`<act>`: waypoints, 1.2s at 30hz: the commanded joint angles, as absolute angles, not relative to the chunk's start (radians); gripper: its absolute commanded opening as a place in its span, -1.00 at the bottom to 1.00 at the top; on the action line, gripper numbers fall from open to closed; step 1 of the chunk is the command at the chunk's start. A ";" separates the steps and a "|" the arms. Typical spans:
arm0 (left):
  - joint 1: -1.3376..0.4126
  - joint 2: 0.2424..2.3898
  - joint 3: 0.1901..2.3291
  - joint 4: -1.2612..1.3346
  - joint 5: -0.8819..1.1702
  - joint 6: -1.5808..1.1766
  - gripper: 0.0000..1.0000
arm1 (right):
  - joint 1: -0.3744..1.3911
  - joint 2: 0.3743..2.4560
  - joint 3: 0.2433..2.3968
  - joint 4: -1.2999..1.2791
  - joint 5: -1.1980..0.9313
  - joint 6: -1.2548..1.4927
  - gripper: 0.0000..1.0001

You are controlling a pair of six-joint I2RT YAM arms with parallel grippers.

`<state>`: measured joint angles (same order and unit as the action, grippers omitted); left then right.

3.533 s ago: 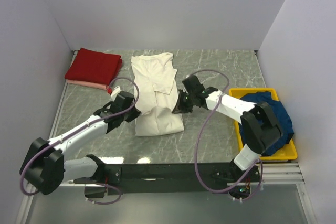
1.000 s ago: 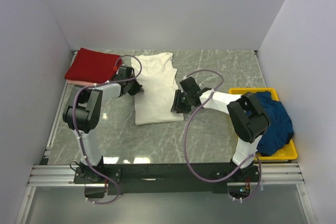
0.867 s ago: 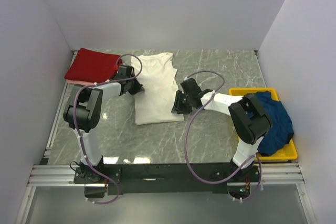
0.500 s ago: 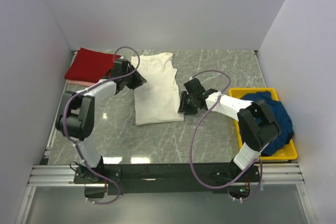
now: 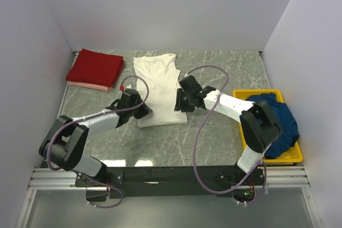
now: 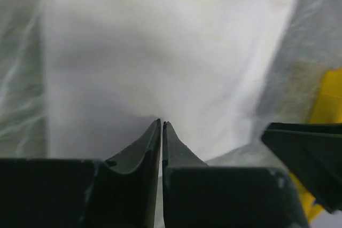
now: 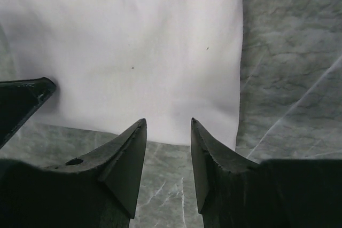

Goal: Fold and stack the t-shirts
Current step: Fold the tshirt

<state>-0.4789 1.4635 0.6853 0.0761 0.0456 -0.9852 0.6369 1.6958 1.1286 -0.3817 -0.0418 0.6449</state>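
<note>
1. The cream t-shirt (image 5: pixel 158 86) is lying on the marble table (image 5: pixel 224 68) as a long narrow strip, with what looks like its neckline toward the back wall and the other end toward the arms; being narrowed lengthwise like this, it is probably waiting for a crosswise fold
2. The left gripper (image 6: pixel 161 123) is sitting low at the near left corner of that strip, its fingers drawing together to a hairline slit; no cloth seems to be caught between them, as the fabric ahead is lying flat
3. The right gripper (image 7: pixel 166 123) is hovering at the strip's right edge, directly across from the left one; its fingers are standing spread and gripping nothing, with the tips pointing over the line where cloth is meeting table
4. The two grippers are flanking the near end of the shirt, likely so that both sides can be lifted together and the end carried over evenly instead of skewing
5. The dark red t-shirt (image 5: pixel 96 67) is resting folded on the pink t-shirt (image 5: pixel 90 84) in the far left corner; that pile is serving as the stack, and it is sitting well apart from the working area
6. The navy blue t-shirt (image 5: pixel 277 122) is lying bunched in the yellow bin (image 5: pixel 250 93) on the right, spilling over the rim and not yet folded
7. With neither side gripped yet, a lift by one side alone would be risking a crooked fold
</note>
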 commanded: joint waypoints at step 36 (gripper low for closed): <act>-0.492 0.979 0.284 0.051 -0.089 -1.155 -0.05 | 0.517 1.500 0.730 -0.144 -0.227 0.715 -0.06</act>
